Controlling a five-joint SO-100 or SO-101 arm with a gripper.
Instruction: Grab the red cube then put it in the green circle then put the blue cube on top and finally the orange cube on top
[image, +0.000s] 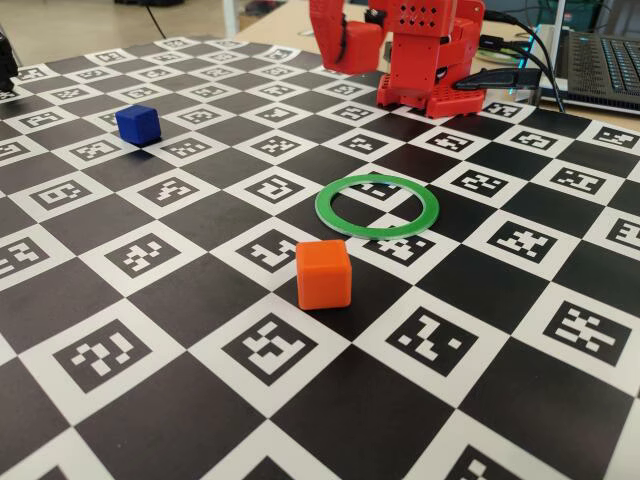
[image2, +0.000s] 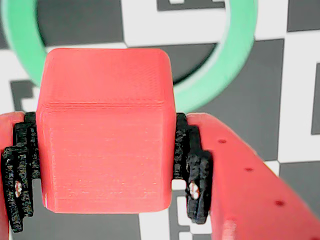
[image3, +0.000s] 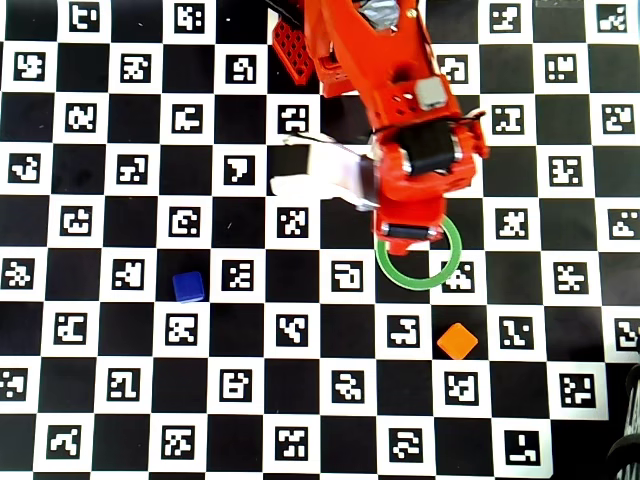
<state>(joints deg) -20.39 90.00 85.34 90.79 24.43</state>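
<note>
Wrist view shows the pincer (image2: 107, 200) clamped on the red cube (image2: 105, 130), with one black pad (image2: 192, 170) on each side face. The cube sits square between the pads and fills the near field, with no tilt visible.

Beyond the cube, the green ring (image2: 220, 75) lies flat on the checkered board (image2: 300, 65). Its bare centre sits ahead of the pincer and slightly to the upper side of this view, so the cube is judged not yet centred over it.

Procedure for the step in hand:
1. Advance the pincer until the ring band shows evenly around all sides of the cube.
2. Lower straight down. Sideways drift risks catching the thin band and pushing it.
3. Open the pads only once the cube rests flat on the board.
4. Lift vertically, so the pads do not drag the cube off centre.

Overhead view shows the arm (image3: 400, 100) extended over the near edge of the ring (image3: 448, 262); the cube itself is hidden beneath it.

Farther from the pincer, the orange cube (image3: 457, 341) stands beyond the ring, apart from it. The blue cube (image3: 188, 287) stands well apart, off to one side. Neither obstructs the descent.
</note>
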